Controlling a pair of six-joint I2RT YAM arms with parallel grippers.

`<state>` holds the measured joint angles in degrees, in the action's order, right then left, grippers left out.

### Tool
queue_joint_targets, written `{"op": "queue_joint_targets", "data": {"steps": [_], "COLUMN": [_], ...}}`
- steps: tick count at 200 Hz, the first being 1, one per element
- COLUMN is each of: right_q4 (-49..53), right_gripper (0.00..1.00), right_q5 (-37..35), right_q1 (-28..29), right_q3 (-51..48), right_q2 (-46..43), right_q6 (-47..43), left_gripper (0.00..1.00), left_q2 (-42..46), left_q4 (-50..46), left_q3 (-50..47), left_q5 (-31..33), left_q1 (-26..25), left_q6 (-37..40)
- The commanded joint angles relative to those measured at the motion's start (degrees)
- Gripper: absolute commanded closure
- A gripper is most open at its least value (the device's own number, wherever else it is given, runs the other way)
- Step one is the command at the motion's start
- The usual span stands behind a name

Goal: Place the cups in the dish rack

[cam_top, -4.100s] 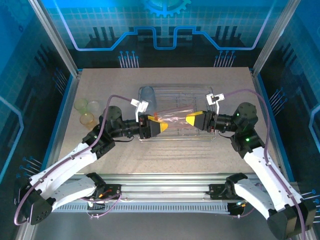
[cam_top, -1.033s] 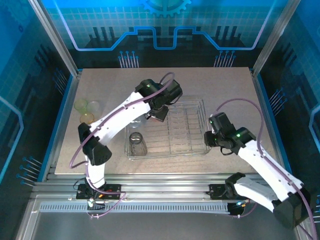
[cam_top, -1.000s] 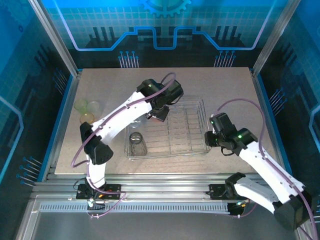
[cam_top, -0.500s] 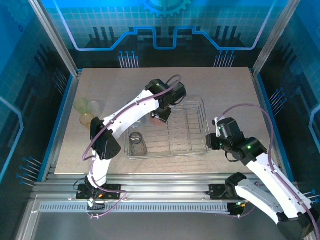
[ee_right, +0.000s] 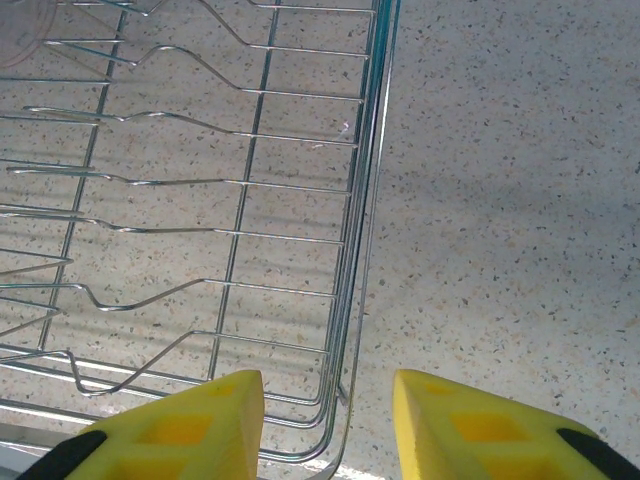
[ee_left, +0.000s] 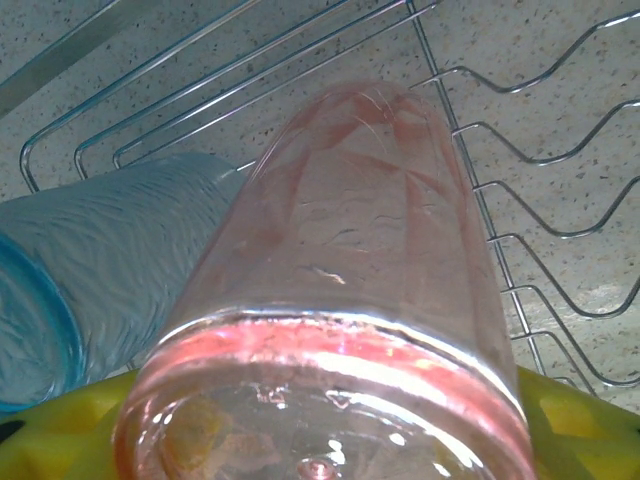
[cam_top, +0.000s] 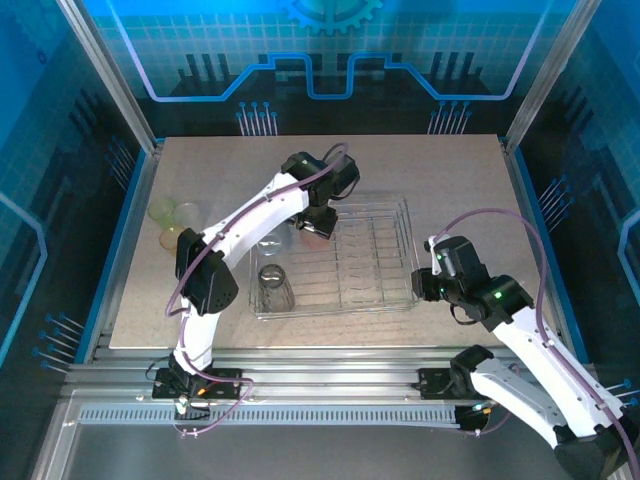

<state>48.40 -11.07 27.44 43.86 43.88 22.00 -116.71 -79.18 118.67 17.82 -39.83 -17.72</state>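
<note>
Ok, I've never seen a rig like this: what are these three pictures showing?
Two robot arms sit at the edge of a table. One picture looks down from above; the others come from cameras on each wrist. The left tool holds a pink cup over the dish rack, beside a pale blue cup lying on its side. A dark grey cup sits in the rack's near corner. More cups wait on the table, left. The right tool is open, empty, at the rack's right edge.
</note>
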Motion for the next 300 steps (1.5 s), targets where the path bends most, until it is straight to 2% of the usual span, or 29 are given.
{"op": "queue_joint_targets", "data": {"steps": [1, 21, 64, 104, 161, 208, 243, 300], "right_q4": [-0.72, -0.67, -0.87, -1.03, -1.29, -1.12, -0.77, 0.96], "right_gripper": [0.6, 0.6, 0.6, 0.6, 0.59, 0.59, 0.58, 0.54], "right_q5": [0.88, 0.87, 0.79, 1.18, 1.35, 1.14, 0.89, 0.37], "right_q1": [0.64, 0.68, 0.73, 0.76, 0.75, 0.73, 0.7, 0.23], "right_q3": [-0.61, -0.61, -0.77, -0.86, -1.03, -0.83, -0.45, 1.57], "right_q2": [-0.02, -0.02, -0.2, -0.2, -0.2, -0.2, -0.2, -0.85], "right_q6": [-0.5, -0.63, -0.8, -1.0, -1.11, -1.14, -0.69, 0.46], "left_gripper": [0.63, 0.57, 0.55, 0.4, 0.26, 0.18, 0.1, 0.03], "left_q2": [-0.57, -1.3, -2.78, -3.06, -4.66, -5.8, -4.03, 0.26], "left_q4": [0.94, 1.04, 1.2, 1.9, 2.12, 2.37, 4.1, 7.06], "left_q3": [-0.3, -0.24, 0.03, 0.25, 1.61, 1.75, 0.96, -0.44], "left_q5": [-2.0, -2.31, -2.93, -2.53, -2.53, -1.77, -1.08, -2.24], "left_q1": [0.7, 1.2, 2.13, 2.39, 2.61, 2.74, 2.75, 2.34], "left_q6": [1.36, 1.63, 1.81, 2.01, 2.91, 3.28, 3.22, 4.42]}}
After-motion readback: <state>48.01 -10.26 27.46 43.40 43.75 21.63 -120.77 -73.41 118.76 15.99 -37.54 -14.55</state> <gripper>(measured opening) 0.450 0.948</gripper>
